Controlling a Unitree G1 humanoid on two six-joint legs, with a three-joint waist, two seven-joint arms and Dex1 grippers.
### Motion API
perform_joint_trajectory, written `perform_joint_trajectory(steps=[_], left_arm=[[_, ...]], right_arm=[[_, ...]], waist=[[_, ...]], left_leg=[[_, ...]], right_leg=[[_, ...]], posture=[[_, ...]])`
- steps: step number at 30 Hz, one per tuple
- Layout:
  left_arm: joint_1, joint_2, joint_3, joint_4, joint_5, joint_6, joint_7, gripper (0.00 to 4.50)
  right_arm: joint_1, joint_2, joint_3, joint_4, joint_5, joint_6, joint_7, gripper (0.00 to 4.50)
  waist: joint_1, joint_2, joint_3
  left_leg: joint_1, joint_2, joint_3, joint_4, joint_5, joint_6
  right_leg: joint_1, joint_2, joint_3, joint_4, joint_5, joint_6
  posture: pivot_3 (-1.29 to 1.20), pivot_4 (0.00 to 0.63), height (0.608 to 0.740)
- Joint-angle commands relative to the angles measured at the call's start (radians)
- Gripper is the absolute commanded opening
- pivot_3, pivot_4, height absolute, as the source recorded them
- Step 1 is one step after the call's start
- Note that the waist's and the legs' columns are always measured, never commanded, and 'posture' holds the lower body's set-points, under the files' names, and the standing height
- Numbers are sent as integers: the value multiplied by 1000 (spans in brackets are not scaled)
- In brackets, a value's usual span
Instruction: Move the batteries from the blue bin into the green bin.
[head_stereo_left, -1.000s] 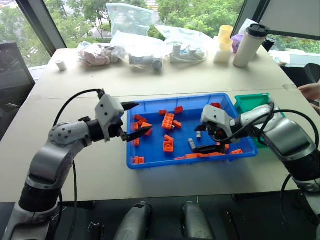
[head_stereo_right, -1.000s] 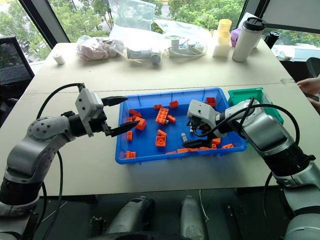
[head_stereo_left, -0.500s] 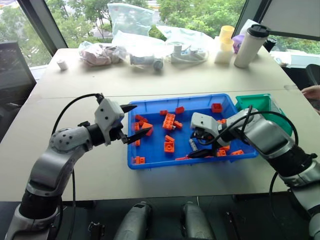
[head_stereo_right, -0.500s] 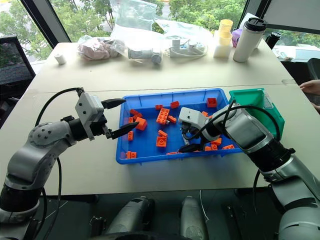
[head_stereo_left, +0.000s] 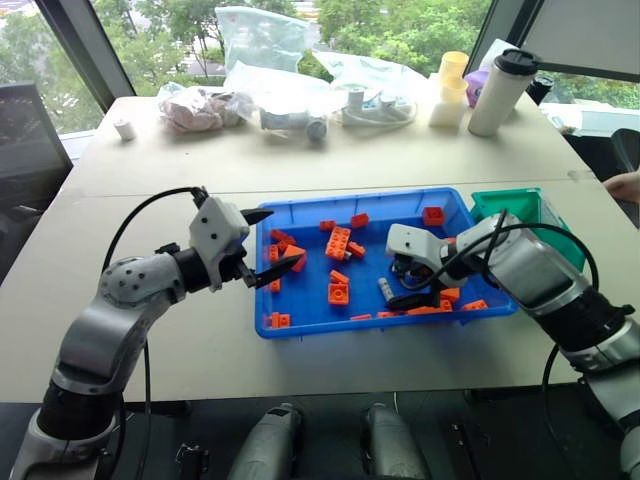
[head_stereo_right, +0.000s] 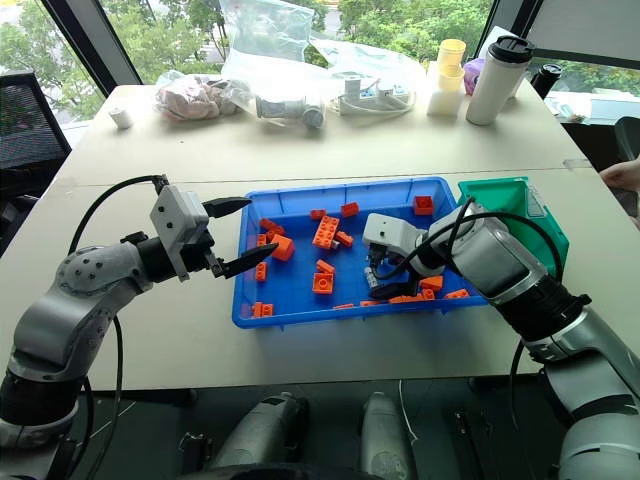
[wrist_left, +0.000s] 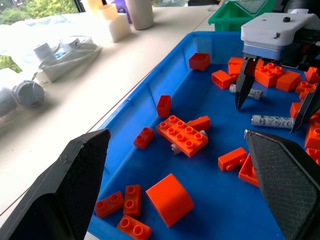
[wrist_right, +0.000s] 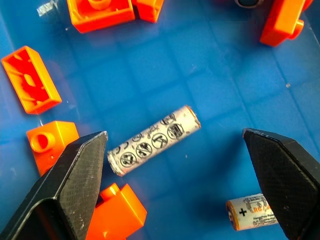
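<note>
The blue bin lies in the middle of the table with orange bricks scattered in it. Low inside its right half my right gripper points steeply down, open. A grey battery lies flat on the bin floor between its two fingers, untouched. A second battery lies close by, and a third sits further back. The green bin stands against the blue bin's right end. My left gripper hovers open and empty over the blue bin's left rim.
Plastic bags, cups and a white tumbler line the back of the table. A person's hand shows at the right edge. Bricks lie close around the battery.
My right gripper has sunk lower into the blue bin and tilted more steeply, still open. The left gripper has stayed where it was.
</note>
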Motion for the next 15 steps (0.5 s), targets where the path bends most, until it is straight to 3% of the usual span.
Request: perform_joint_trajectory(steps=[1,4,6,8,14,15], left_arm=[[-17,4,12,-23,3,-15,-1,4500],[-18,4,11,-21,4,-17,-1,4500],[-18,4,10,-21,6,-18,-1,4500],[-18,4,10,-21,6,-19,-1,4500],[-13,7,13,-20,9,-21,-1,4500],[-12,7,14,-21,9,-21,0,4500]], right_arm=[[24,-20,6,-18,-29,-13,4,4450],[32,-14,5,-42,-34,-7,2,4450],[38,-10,8,-60,-41,-13,2,3948],[44,-5,12,-70,-53,-19,-4,3210],[49,25,4,-81,-73,-23,-32,37],[42,32,-6,-82,-73,-24,-38,12]], waist=[[0,0,0],[0,0,0],[0,0,0],[0,0,0],[0,0,0],[0,0,0]], left_leg=[[0,0,0,0,0,0],[0,0,0,0,0,0],[0,0,0,0,0,0],[0,0,0,0,0,0],[0,0,0,0,0,0],[0,0,0,0,0,0]], right_leg=[[0,0,0,0,0,0],[0,0,0,0,0,0],[0,0,0,0,0,0],[0,0,0,0,0,0],[0,0,0,0,0,0],[0,0,0,0,0,0]], posture=[[0,150,740],[0,150,740],[0,150,740],[0,150,740],[0,150,740],[0,150,740]])
